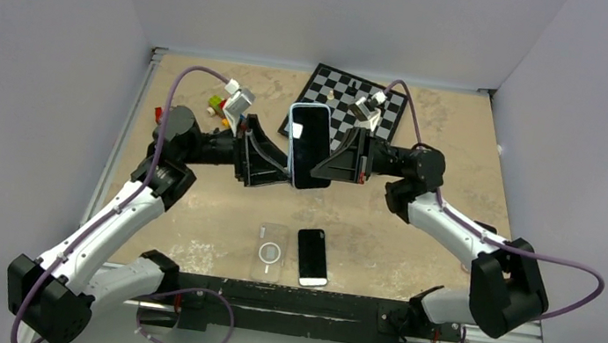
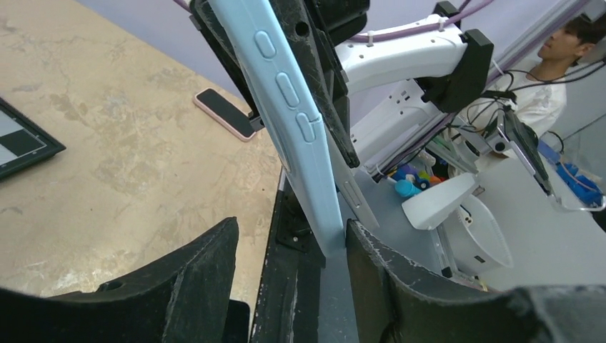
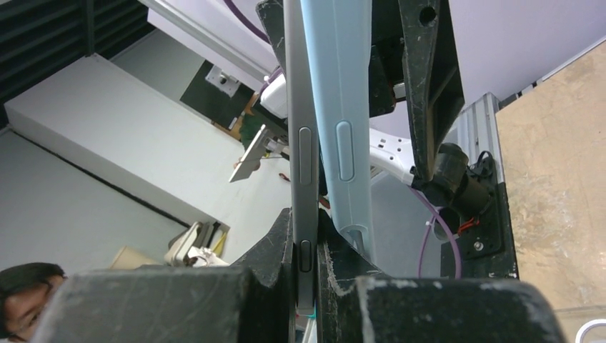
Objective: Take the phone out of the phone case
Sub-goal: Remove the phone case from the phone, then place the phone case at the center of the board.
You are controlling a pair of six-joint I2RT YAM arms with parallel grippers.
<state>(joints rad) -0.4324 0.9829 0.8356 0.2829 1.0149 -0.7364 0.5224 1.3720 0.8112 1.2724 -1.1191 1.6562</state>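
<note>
Blue at the rim from its case (image 1: 291, 130), dark at the screen: saw the phone (image 1: 311, 141) that way from above, raised in the air over the middle of the table (image 1: 216, 204), screen toward the camera. Found the left gripper (image 1: 283, 165) against one long side and the right gripper (image 1: 330, 164) against the other, both at its lower half. Saw a clear case (image 1: 270, 253) lying flat near the front edge, and a second phone (image 1: 312, 257) just beside it, screen up. Noted a chessboard (image 1: 354, 98) with a few pieces at the far side, and small toys (image 1: 218, 107) to its left.

From the left wrist, caught the blue case (image 2: 293, 107) edge-on, three raised buttons facing the camera. Found its lower end between the left fingers (image 2: 400, 286), touching only one of them, with a plain gap to the other. Judged that gripper spread wide and pinching nothing.

From the right wrist, saw the grey metal rim of the phone (image 3: 300, 143) clamped tight between the right fingers (image 3: 275, 246), closed on the phone alone. Found the blue case (image 3: 346, 128) running just beside that rim but outside the pinch, standing off this edge, its end resting on one finger. Could not tell how much of the phone sat in the case higher up.
</note>
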